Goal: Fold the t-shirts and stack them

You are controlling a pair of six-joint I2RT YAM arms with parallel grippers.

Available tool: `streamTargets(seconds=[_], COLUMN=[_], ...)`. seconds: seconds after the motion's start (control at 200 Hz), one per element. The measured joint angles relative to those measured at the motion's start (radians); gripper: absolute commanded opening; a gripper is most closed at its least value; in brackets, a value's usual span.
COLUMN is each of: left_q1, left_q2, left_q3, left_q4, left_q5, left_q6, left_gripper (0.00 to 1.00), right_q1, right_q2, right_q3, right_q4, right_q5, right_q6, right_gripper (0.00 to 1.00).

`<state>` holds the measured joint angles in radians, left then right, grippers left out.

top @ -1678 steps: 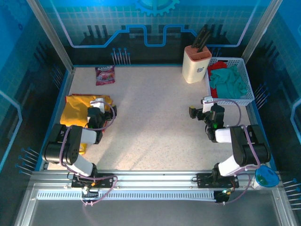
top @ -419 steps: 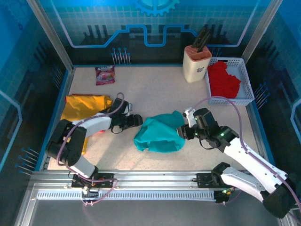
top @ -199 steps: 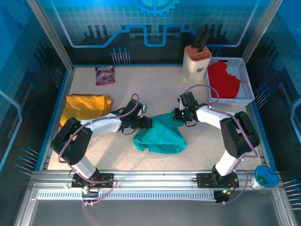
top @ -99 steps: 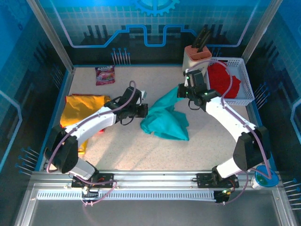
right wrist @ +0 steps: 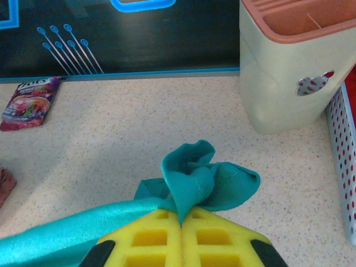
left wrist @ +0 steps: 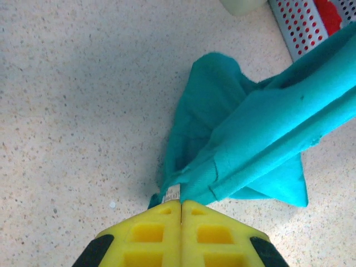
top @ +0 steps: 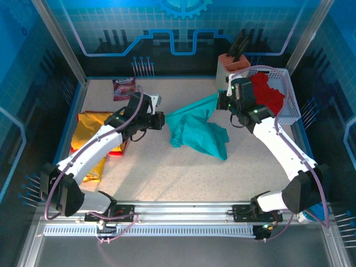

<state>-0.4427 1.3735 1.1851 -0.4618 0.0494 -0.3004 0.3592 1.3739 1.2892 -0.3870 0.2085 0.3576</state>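
I have both arms on the teal t-shirt (top: 197, 132), which sits near the middle of the table (top: 167, 183) with part of it lifted. The left gripper (left wrist: 181, 201) is pinched fully closed on an edge of the cloth right beside a small white tag (left wrist: 173, 193). The right gripper (right wrist: 182, 214) is also clamped closed, on a bunched corner that pokes out past its tips as a crumpled knot. Between the 2 grips the cloth is pulled into a taut band running across the table, from the left gripper up toward the right one at the far right. The rest of the shirt hangs off that band and lies heaped on the table on the side nearer me. As I read it, I need to spread the shirt flat, so the loose bulk has to be drawn out away from that line. The right gripper is close to the knife block (top: 233, 72) and the basket (top: 291, 94) holding the red t-shirt (top: 266, 92), so I have little room to pull further that way. The yellow t-shirt (top: 92, 130) lies at the left edge.
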Motion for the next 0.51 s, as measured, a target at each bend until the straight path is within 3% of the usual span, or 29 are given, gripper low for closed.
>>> streamTargets(seconds=[0.115,0.29,0.505], left_q1=[0.049,0.095,0.093], left_q2=[0.051,0.244,0.132], left_q3=[0.115,0.496,0.424], left_q4=[-0.038,-0.139,-0.167], left_q5=[0.035,0.071,0.103], left_q6=[0.022,0.070,0.071], left_gripper=[0.00,0.00,0.00], right_q1=[0.014,0.061,0.108], right_q2=[-0.042,-0.144,-0.297], right_q3=[0.014,0.031,-0.006], right_q4=[-0.068,-0.161,-0.205], right_q5=[-0.014,-0.017,0.011], right_q6=[0.004,0.003,-0.018], right_gripper=[0.00,0.00,0.00])
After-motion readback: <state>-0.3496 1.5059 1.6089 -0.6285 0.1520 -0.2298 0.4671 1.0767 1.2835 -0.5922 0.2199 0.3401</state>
